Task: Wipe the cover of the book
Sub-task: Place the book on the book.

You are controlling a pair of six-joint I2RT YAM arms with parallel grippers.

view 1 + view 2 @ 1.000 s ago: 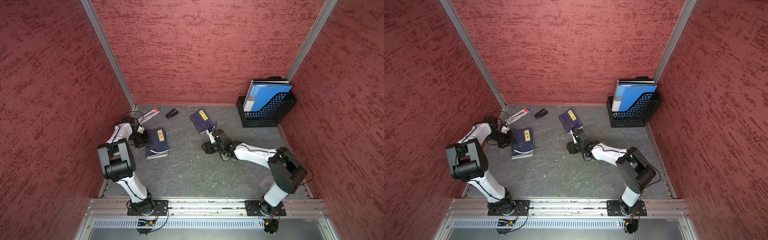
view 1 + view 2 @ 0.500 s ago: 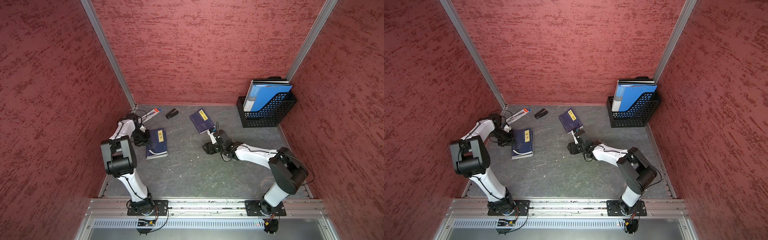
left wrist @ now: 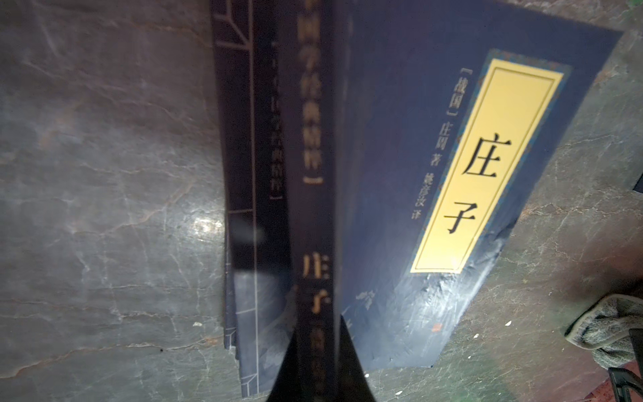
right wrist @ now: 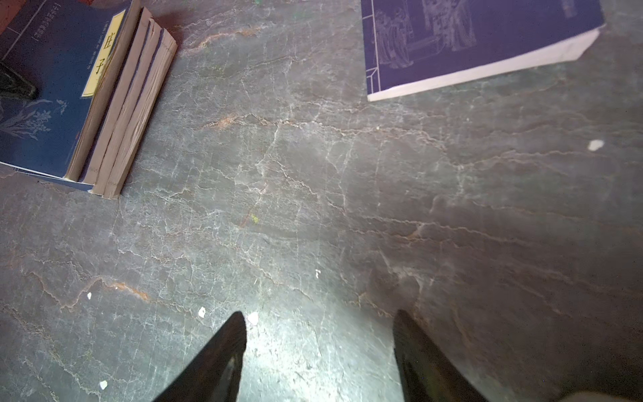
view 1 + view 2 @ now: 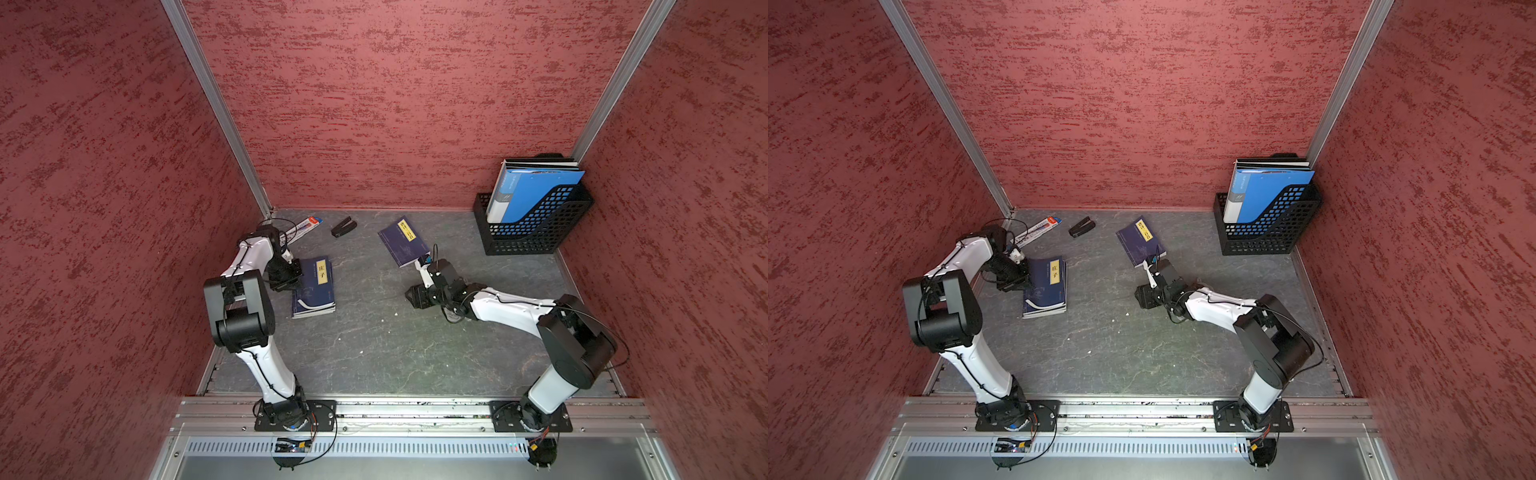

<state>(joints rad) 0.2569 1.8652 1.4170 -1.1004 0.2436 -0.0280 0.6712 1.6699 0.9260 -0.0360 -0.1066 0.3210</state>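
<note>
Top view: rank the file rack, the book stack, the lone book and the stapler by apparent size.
1. file rack
2. book stack and lone book: about alike, not ranked
3. stapler

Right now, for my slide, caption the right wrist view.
Open right gripper over the grey tabletop, a stack of blue books and a lone blue book lying ahead.
</note>
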